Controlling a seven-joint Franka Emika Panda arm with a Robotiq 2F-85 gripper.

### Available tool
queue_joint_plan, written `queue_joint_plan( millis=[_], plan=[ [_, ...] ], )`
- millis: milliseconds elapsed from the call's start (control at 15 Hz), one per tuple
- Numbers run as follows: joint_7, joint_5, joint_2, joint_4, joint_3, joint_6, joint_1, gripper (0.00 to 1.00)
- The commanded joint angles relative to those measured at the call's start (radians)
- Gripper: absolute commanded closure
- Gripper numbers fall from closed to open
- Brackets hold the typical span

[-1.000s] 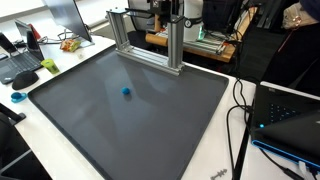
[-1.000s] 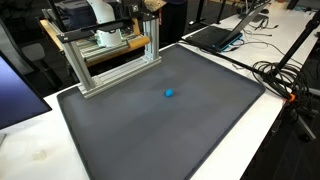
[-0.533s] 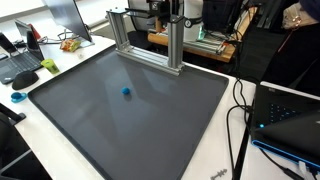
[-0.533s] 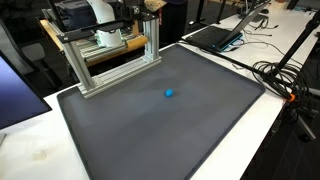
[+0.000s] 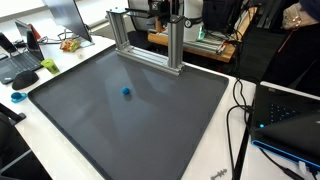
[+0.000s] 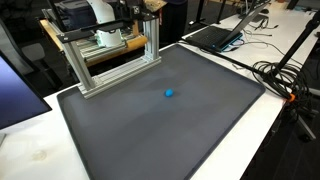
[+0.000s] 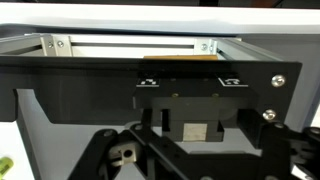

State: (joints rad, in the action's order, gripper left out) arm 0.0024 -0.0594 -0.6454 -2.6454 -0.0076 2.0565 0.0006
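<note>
Your gripper (image 7: pixel 195 150) shows in the lower wrist view as black linkages. Its fingertips show in the picture, on either side of a black block, so you can tell that the jaws stand wide apart. Just ahead of it stands the aluminium frame (image 7: pixel 130 45), which sits at the far edge of the dark mat (image 5: pixel 150 130) in both exterior views. The small blue ball (image 5: pixel 126 91) lies alone on the mat, well apart from the frame and the gripper.
</note>
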Motion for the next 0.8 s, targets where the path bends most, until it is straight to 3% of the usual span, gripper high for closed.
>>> queue_joint_plan(
  millis=[0,267,733],
  plan=[
    [-0.017,0.025,0.001,-0.014,-0.006,0.009,0.011,0.43],
    [-0.015,0.017,0.009,-0.011,-0.004,0.01,0.008,0.54],
    [-0.01,0.009,0.036,-0.007,0.005,0.012,0.009,0.47]
  ],
)
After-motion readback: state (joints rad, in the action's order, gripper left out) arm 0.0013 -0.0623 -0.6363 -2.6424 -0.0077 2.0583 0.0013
